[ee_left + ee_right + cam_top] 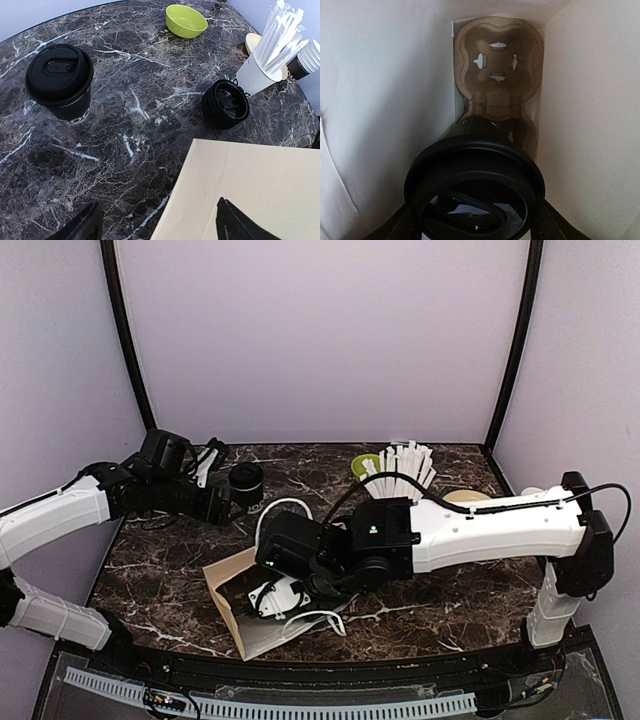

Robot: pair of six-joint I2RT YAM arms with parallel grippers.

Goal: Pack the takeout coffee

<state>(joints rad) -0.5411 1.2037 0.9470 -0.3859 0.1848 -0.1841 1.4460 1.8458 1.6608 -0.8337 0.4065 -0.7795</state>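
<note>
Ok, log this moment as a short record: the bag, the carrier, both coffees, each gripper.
paper bag: open on the table
carrier: at the bag's bottom, far slot empty
held coffee: lidded, inside the bag, base at the near slot
second coffee: lidded, upright on the table, untouched
right gripper: inside the bag, shut on held coffee
left gripper: open, empty

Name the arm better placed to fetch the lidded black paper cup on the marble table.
Left: the left pincer, open, faces that cup. The right pincer is inside the tan paper bag, gripping a second lidded cup.
</note>
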